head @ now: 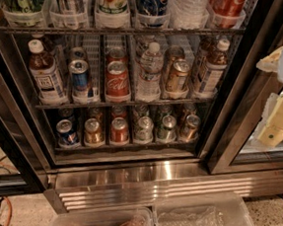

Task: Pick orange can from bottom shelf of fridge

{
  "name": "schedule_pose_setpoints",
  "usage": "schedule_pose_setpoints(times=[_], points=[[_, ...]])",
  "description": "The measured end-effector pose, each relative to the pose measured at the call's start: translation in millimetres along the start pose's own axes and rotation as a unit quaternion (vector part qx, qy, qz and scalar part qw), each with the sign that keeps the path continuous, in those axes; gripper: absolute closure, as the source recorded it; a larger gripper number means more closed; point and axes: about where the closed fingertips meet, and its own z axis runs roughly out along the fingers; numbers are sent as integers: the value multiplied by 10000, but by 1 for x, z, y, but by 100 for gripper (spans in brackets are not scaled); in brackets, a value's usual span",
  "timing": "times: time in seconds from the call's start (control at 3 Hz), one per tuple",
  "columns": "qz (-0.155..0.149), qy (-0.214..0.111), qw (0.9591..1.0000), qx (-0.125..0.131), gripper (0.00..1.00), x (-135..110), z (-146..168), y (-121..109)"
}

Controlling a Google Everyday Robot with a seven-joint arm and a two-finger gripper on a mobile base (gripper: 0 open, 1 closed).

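Step in hand: approach, nothing grasped. The fridge (141,177) stands with this side open, so the racks are reachable. The orange can (93,131) stands upright at the front of the bottom shelf (128,146), second lane from the left, between a blue can (66,133) on its left and a redder can (119,131) on its right; more cans queue behind it in the same lane. The claw (278,119) sits at the right edge of the view, in front of the right-hand door and well apart from the target; how far open it is cannot be told here, and no can shows in it. Judgement: the claw needs to travel left and down, then enter the lane straight from the front, low enough to clear the middle shelf (128,100) above. Neighbours stand just beside the target, with clear dividers between the lanes, so a narrow, well-centred entry looks safest: one side of the claw in each gap, closing on the can's body below the silver top. Risks: nudging the redder can, catching a divider, or mistaking that redder can for the amber one. Withdraw straight out along the lane before lifting. Clear bins (206,219) sit on the floor below the steel base; keep the arm above them.
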Motion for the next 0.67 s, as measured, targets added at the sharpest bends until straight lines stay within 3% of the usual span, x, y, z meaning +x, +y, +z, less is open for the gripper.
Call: schedule_pose_setpoints(times=[0.33, 0.67], points=[[-335, -384, 9974, -517, 0, -32, 45, 10], [-671, -1001, 9849, -1241, 0, -66, 95, 42]])
